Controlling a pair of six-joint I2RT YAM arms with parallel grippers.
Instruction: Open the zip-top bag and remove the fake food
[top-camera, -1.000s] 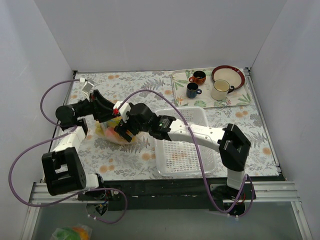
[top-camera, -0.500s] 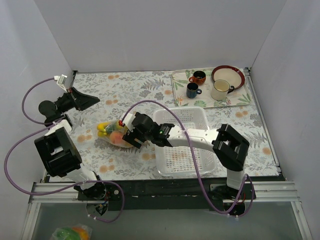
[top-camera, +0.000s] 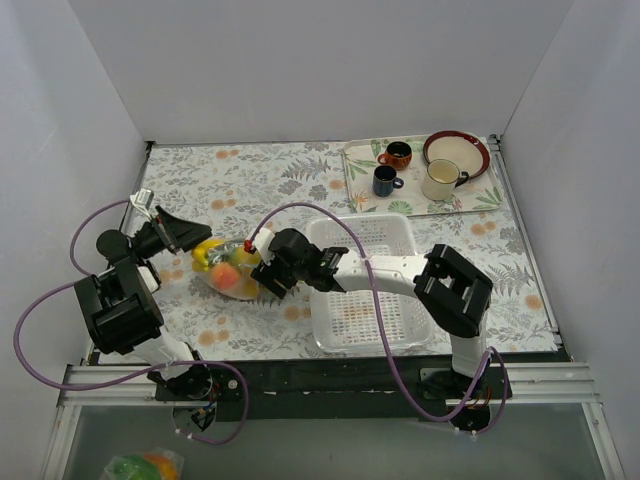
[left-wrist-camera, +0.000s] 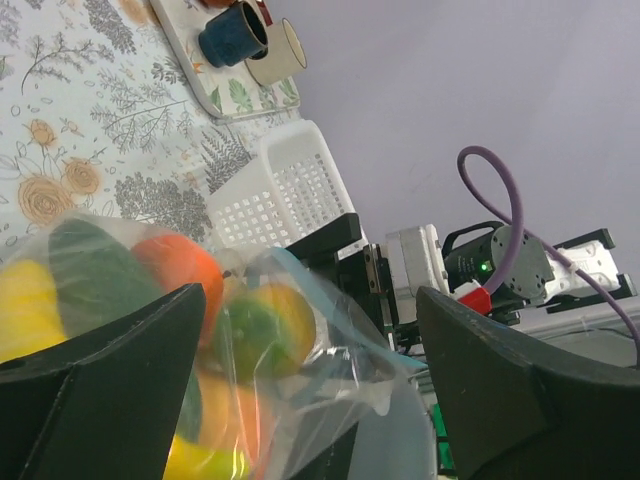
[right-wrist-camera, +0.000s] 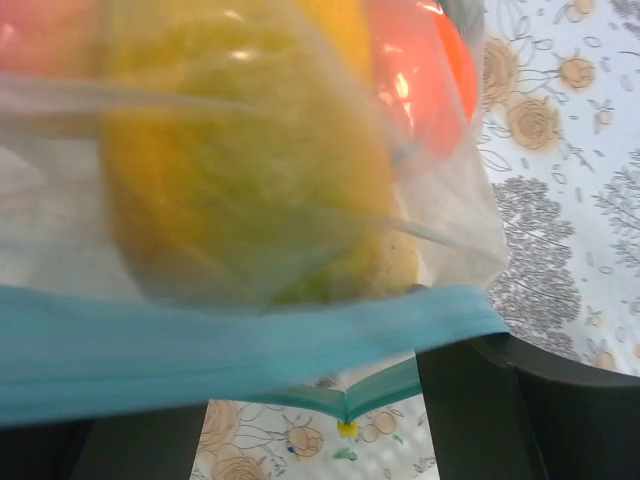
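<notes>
The zip-top bag lies on the flowered table left of the basket, holding the fake food: orange, yellow and green fruits. My left gripper is at the bag's left end. In the left wrist view it is wide open, with the bag and an orange fruit between its fingers. My right gripper is at the bag's right end. In the right wrist view it is open, and the blue zip strip lies across its fingers with a yellow fruit just behind.
A white perforated basket stands right of the bag, under my right arm. A tray at the back right holds mugs and a plate. White walls close in on three sides.
The bag, earlier held up between both grippers, now rests on the table. My left arm swung away toward the left wall, then came back to the bag's left end. My right gripper stayed by the bag.
</notes>
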